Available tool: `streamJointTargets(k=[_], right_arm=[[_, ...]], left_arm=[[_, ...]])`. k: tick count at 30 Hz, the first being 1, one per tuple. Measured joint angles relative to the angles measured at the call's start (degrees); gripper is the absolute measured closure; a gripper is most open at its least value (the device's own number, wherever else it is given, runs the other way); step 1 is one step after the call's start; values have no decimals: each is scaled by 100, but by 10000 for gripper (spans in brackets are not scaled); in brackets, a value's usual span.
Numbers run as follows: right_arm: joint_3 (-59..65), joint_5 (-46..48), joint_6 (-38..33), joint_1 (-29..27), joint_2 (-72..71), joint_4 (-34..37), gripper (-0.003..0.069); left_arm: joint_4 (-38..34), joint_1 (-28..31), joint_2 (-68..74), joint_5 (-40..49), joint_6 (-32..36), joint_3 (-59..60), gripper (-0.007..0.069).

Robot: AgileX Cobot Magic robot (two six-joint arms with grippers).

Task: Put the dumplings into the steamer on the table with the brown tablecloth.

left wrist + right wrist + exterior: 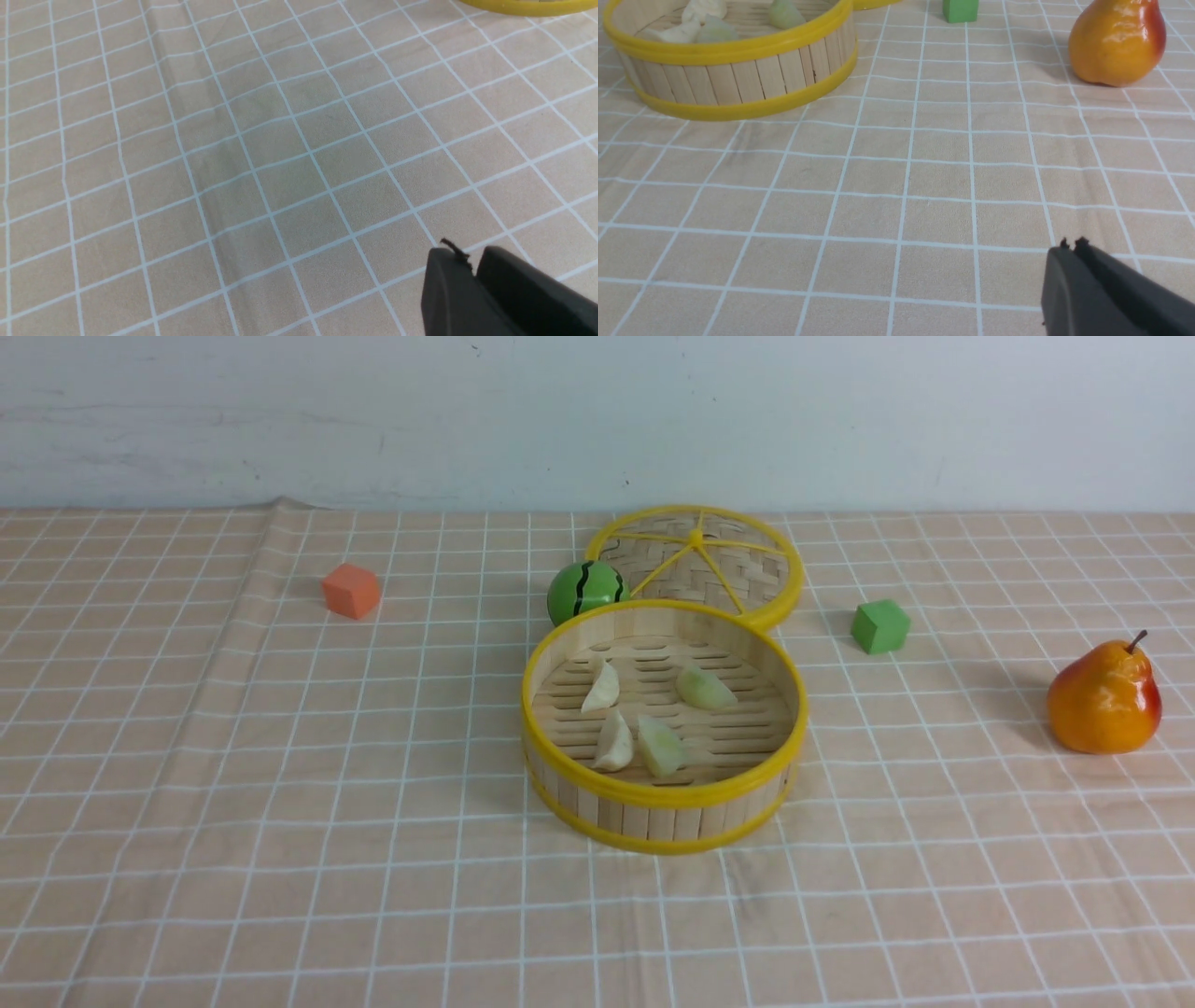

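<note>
On the brown tablecloth (280,784) we found all four dumplings (644,719) inside the steamer (663,803), left pincer (474,266) and right pincer (1071,249) both closed, empty, so nothing remained to load.

four dumplings (644,717) in the steamer (665,803) — lid (695,563) behind, pear (1104,697) far right

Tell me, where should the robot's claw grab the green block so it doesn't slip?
Probably from straight above, with the claw closing on two opposite flat sides of the green block. It is a cube sitting flat on the tablecloth, so its straight, parallel faces give an even grip. Nothing touches it: the lid and the pear stand well apart, leaving room on both sides.
</note>
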Motion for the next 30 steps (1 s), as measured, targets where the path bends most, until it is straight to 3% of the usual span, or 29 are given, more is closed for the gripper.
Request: streamJointTargets(k=[2,6,11,13,17,21,25,30], right_arm=[[0,0,0,0,0,0,659],[0,0,0,0,0,0,659],[0,0,0,0,0,0,652],[0,0,0,0,0,0,650],[0,0,0,0,0,0,645],[0,0,0,0,0,7,642],[0,0,0,0,0,8,637],[0,0,-11,0,0,19,629]], left_arm=[[38,60,-151,47,0,15,543],[32,736,-776,-239,0,185,540],[-352,2113,-1191,-1867,0,880,540],[-606,2362,-1191,-2367,0,1236,540],[-948,2482,-1191,-3050,0,1903,538],[-1094,2388,-1191,-2717,0,1979,551],[-1450,2356,-1191,-2193,63,1990,615],[-1809,2354,-1191,-2099,770,1997,638]])
